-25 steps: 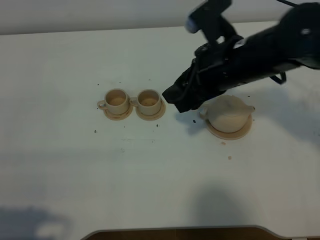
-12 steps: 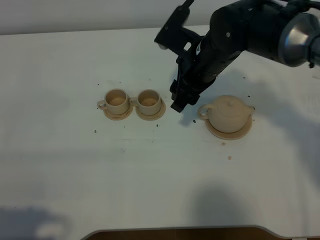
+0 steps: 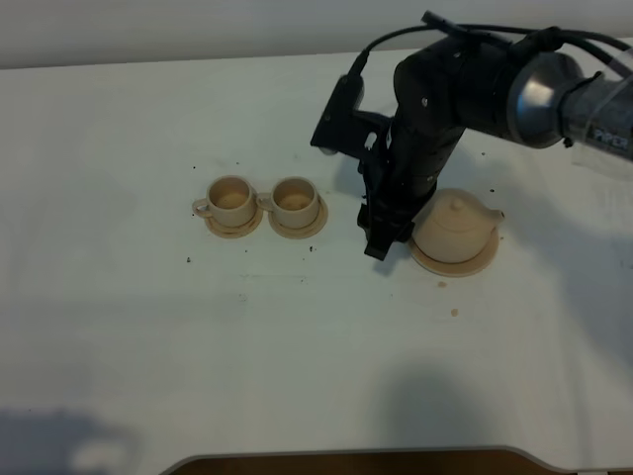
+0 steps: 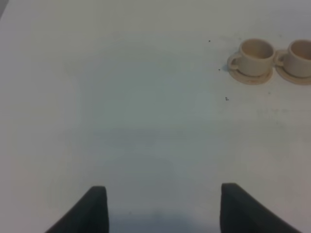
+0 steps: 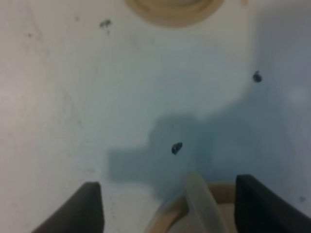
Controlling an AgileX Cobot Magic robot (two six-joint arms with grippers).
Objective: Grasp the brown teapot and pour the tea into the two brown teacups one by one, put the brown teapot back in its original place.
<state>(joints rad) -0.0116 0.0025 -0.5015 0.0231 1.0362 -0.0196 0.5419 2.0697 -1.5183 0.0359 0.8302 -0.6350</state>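
Observation:
The brown teapot sits on its wide saucer, the original place, right of centre. The two brown teacups stand side by side on small saucers to its left. My right gripper points down at the pot's left side, covering the handle. In the right wrist view it is open, with the pale loop handle between its fingers and one cup's saucer beyond. My left gripper is open over bare table with nothing between its fingers, and the cups are far off.
Dark specks and small tan spots dot the white tabletop. The table's front edge runs along the bottom of the high view. The right arm reaches in from the back right.
The right arm has swung round and come down. Its gripper moved from beside the right cup to the teapot's handle side. Teapot and cups have not moved.

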